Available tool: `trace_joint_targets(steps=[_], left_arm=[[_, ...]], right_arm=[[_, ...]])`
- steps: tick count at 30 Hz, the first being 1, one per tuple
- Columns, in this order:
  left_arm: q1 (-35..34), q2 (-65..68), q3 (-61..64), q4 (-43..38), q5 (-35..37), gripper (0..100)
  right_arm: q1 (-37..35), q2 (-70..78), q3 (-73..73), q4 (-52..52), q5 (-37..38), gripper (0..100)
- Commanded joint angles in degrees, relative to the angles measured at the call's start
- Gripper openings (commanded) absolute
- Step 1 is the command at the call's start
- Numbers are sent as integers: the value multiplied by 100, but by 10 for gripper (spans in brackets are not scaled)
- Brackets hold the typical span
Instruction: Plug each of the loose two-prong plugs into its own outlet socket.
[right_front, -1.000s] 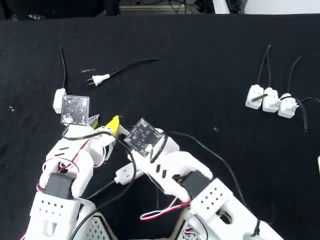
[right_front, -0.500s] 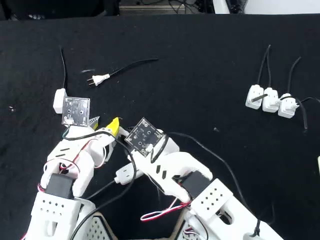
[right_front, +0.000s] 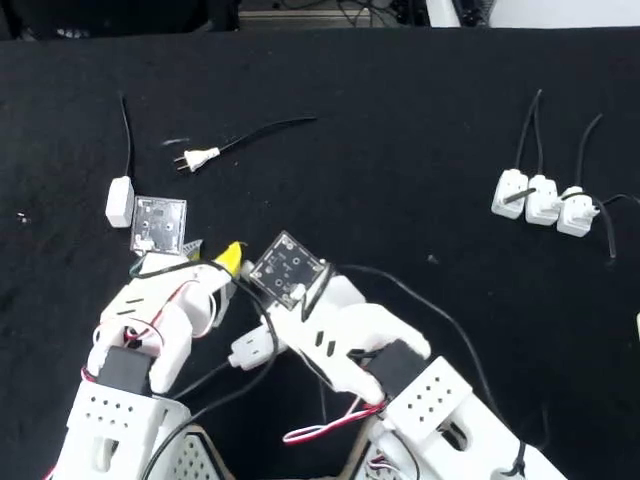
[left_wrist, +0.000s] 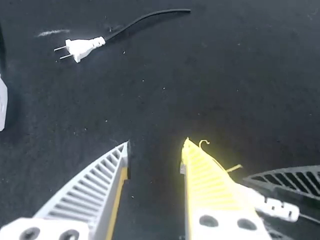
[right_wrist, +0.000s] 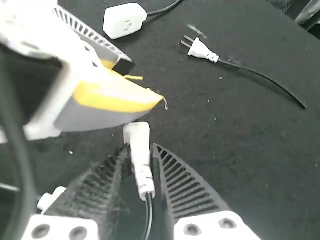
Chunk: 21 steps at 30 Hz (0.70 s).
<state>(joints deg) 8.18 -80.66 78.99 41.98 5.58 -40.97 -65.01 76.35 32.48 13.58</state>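
Note:
A loose white two-prong plug (right_front: 200, 158) with a black cord lies on the black table (right_front: 400, 130), far left; the left wrist view shows the plug (left_wrist: 80, 47) ahead of my left gripper (left_wrist: 155, 147). That gripper is open and empty, with one grey and one yellow finger (left_wrist: 205, 180). A white outlet socket (right_front: 119, 200) sits just beyond and left of it. My right gripper (right_wrist: 140, 147) is shut on a second white plug (right_wrist: 137, 145), right beside the left gripper's yellow finger (right_wrist: 115, 95). The socket (right_wrist: 125, 20) and loose plug (right_wrist: 200, 48) lie farther off.
Three white sockets (right_front: 541, 200) stand in a row at the right, each with a black cord at it. A white connector (right_front: 250, 348) on a cable lies between the two arm bases. Black cables loop around both arms.
My left arm has shifted slightly right and back, uncovering more of the nearby socket. The right arm still holds its plug in nearly the same place.

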Motion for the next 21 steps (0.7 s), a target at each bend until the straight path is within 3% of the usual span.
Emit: trace_joint_targets(steps=[1,4,7,10,15,21], left_arm=[[-268,-53,-356,-88,-35,180],[-699,-53,-778,255,-35,180],[-1191,-53,-1138,1178,-158,181],[-1675,-35,-954,1864,-1002,181],[-2000,-9,-66,2084,-2198,181],[-2141,0,479,2084,-2338,181]], right_arm=[[-44,-189,-418,123,-44,10],[141,-189,-488,475,-35,10],[466,-189,-752,1116,360,10],[466,-189,-1068,2022,1152,10],[-114,-189,-1490,3534,2040,10],[-905,-75,-1631,4484,2259,10]])
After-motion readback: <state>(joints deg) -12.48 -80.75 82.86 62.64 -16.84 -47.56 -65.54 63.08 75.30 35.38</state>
